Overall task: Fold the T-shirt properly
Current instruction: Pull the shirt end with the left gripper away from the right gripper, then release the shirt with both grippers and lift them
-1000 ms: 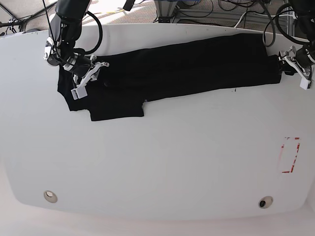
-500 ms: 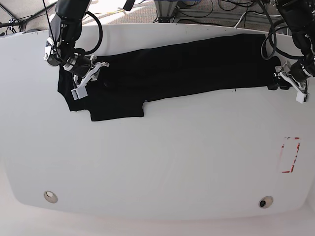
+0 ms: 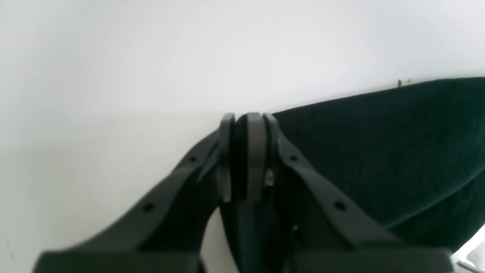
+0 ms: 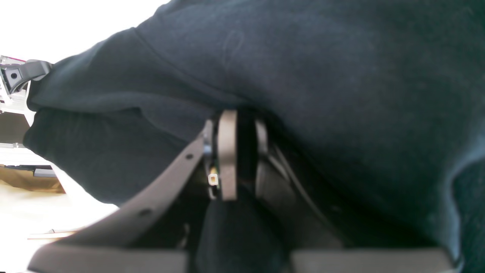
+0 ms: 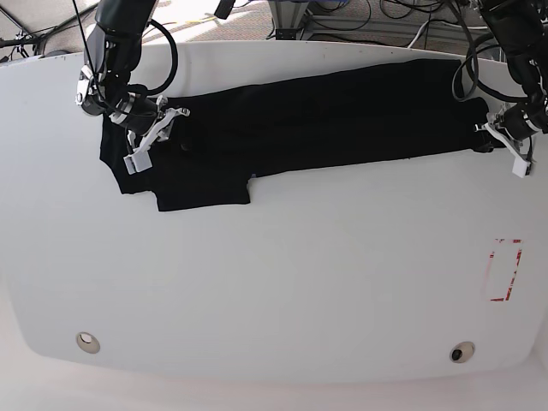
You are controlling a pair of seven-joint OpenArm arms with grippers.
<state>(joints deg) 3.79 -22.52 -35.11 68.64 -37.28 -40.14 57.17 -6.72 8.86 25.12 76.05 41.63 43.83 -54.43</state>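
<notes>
**Two claws are holding the ends of the shirt**

The long black cloth T-shirt (image 5: 300,116) is lying flat along the far side of the white round-edged table (image 5: 274,282), folded into a long strip. The left claw (image 5: 490,141) is pinching the shirt's end nearest the red mark (image 5: 504,270). The right claw (image 5: 152,133) is pinching the other end, by the sleeve. The strip is running straight from one claw to the other, so each arm is nearest its own end.
</notes>
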